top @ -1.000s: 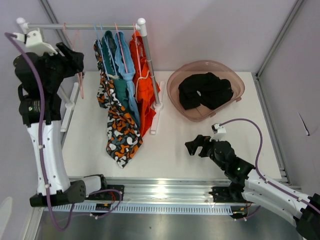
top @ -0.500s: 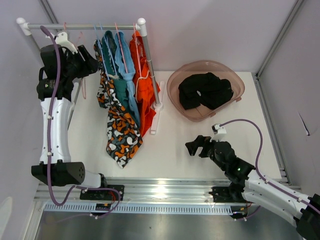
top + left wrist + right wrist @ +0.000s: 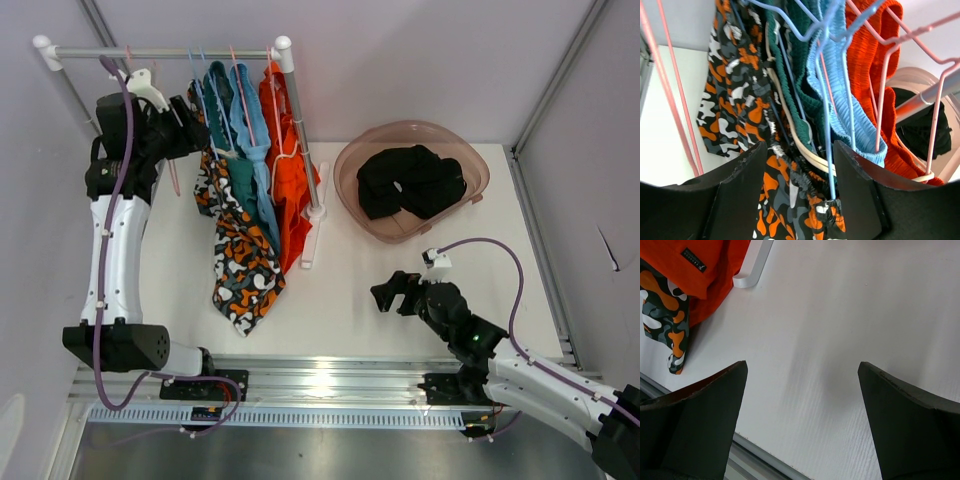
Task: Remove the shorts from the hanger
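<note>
Four shorts hang on a rack (image 3: pixel 100 51): black with orange-and-white pattern (image 3: pixel 240 250), teal (image 3: pixel 240 175), light blue (image 3: pixel 250 110) and bright orange (image 3: pixel 290 190). Plain black shorts (image 3: pixel 410 180) lie in a bowl. My left gripper (image 3: pixel 190 112) is open at the left of the hanging row. In the left wrist view the gripper (image 3: pixel 799 150) has the patterned shorts' (image 3: pixel 740 95) waistband and a blue hanger wire (image 3: pixel 829 165) between its spread fingers, with the teal (image 3: pixel 800 65), light blue (image 3: pixel 840 90) and orange (image 3: pixel 870 45) shorts behind. My right gripper (image 3: pixel 392 292) is open and empty over the table (image 3: pixel 802 367).
A brown translucent bowl (image 3: pixel 342 170) stands at the back right. An empty pink hanger (image 3: pixel 165 170) hangs left of the shorts, also in the left wrist view (image 3: pixel 675 90). The rack's white foot (image 3: pixel 310 235) rests mid-table. A metal rail runs along the near edge (image 3: pixel 320 385).
My left arm has swung right from the far left side to the rack, bringing its gripper up against the patterned shorts. The right arm has not moved.
</note>
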